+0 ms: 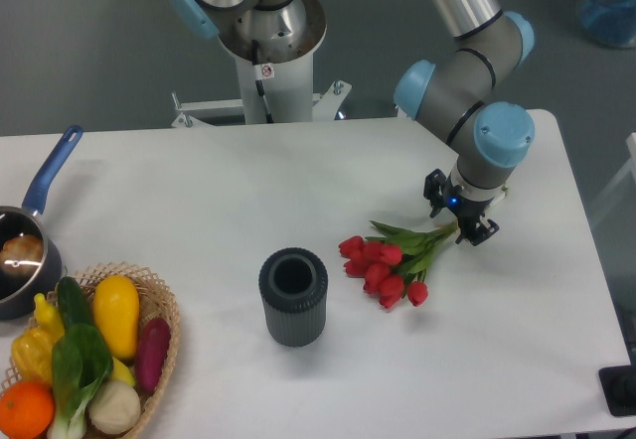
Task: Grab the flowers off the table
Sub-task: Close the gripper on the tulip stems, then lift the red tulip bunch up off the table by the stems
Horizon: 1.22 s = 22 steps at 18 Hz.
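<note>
The flowers point(386, 263), red tulips with green leaves and stems, lie on the white table point(248, 191) right of centre, with their stems pointing up-right. My gripper point(456, 211) hangs straight down over the stem ends. Its two black fingers point(478, 231) stand on either side of the stems, still apart and open. The stem tips are partly hidden under the gripper. The bunch rests flat on the table.
A dark ribbed cylindrical vase point(293, 297) stands upright left of the flowers. A wicker basket point(156, 301) of vegetables and fruit sits at the front left corner. A blue-handled pot point(28, 242) is at the left edge. The table's right edge is close to the gripper.
</note>
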Each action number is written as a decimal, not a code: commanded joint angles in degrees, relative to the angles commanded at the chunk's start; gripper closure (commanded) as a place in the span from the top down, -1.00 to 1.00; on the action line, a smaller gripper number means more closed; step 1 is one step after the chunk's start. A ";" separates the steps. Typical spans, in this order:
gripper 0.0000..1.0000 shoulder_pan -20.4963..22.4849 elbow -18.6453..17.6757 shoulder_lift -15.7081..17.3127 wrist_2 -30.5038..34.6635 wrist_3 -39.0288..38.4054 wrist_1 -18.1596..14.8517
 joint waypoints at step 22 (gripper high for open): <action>-0.40 0.26 0.09 0.26 -0.18 -0.26 0.00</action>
